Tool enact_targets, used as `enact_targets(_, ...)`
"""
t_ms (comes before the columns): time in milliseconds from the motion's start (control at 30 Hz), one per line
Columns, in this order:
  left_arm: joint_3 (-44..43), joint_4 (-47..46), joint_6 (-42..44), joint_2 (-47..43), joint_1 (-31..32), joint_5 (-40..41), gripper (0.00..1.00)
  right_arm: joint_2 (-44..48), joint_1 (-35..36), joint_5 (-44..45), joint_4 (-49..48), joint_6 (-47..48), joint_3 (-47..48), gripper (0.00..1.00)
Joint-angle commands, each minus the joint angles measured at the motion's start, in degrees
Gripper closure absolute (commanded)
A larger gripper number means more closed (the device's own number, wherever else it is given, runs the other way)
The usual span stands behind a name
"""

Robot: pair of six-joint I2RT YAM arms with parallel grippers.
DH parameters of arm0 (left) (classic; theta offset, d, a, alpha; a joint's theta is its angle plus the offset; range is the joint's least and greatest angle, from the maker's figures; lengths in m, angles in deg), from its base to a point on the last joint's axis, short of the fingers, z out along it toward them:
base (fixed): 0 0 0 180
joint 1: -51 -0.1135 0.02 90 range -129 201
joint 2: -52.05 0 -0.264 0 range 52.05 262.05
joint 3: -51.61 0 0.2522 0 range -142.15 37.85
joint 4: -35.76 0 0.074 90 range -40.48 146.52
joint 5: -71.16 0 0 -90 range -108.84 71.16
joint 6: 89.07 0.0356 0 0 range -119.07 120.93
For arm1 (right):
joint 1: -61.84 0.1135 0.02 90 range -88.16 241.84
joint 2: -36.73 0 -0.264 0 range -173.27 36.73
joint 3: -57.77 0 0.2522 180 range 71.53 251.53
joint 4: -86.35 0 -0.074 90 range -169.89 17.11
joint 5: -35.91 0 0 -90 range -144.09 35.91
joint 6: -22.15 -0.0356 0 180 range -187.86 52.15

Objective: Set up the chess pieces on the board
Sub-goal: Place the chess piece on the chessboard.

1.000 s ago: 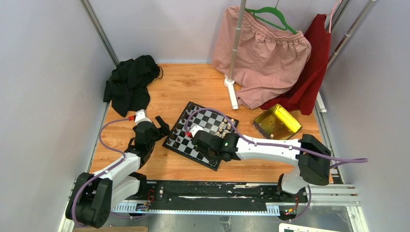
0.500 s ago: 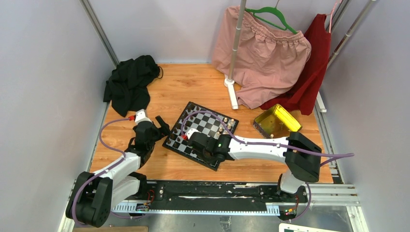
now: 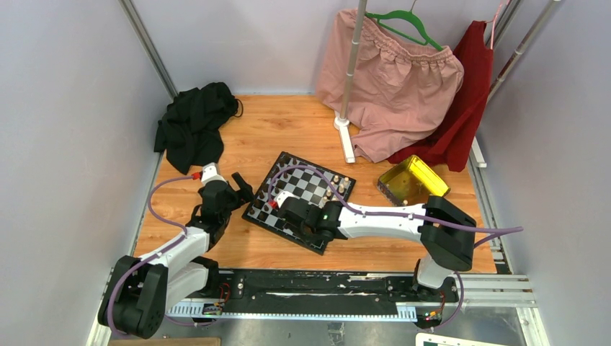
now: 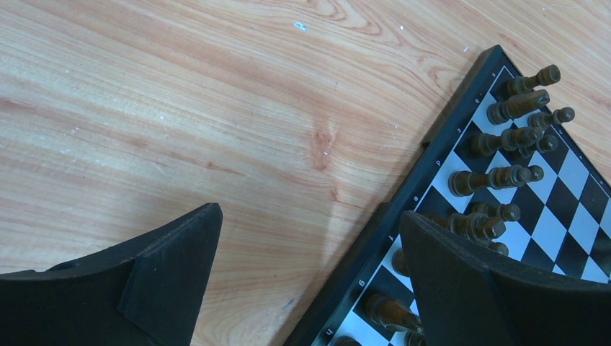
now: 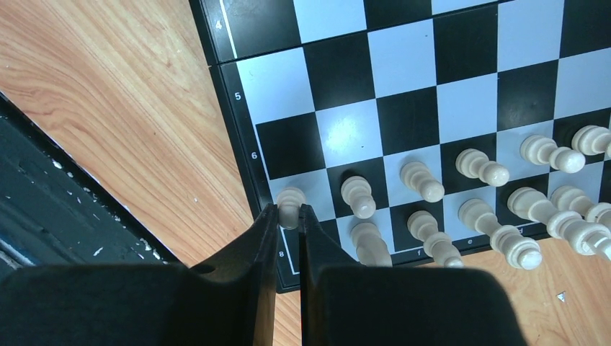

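Observation:
The chequered board lies tilted on the wooden table. Dark pieces stand along its left side and cream pieces along its right side. In the right wrist view my right gripper is shut on a cream pawn at the corner of the board, beside two rows of cream pieces. From above, the right gripper is hidden under its wrist. My left gripper is open and empty at the board's left edge; its view shows dark pieces on the board.
A gold metal tray sits right of the board. A black cloth lies at the back left. A pink garment and a red one hang from a rack with its foot behind the board. A black rail runs along the near edge.
My right arm has moved left and slightly nearer over the board's near part. The left arm has not moved.

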Motion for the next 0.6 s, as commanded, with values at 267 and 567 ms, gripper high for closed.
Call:
enact_targets(267, -1.57, -1.41, 1.04, 0.35, 0.52, 0.06, 0.0, -0.73, 0.23, 2.64, -0.22, -0.13, -1.48, 1.0)
enact_targets(567, -1.57, -1.3, 0.98, 0.4, 0.61, 0.06, 0.0, -1.12, -0.03, 2.24, -0.81, -0.41, -2.14, 1.0)
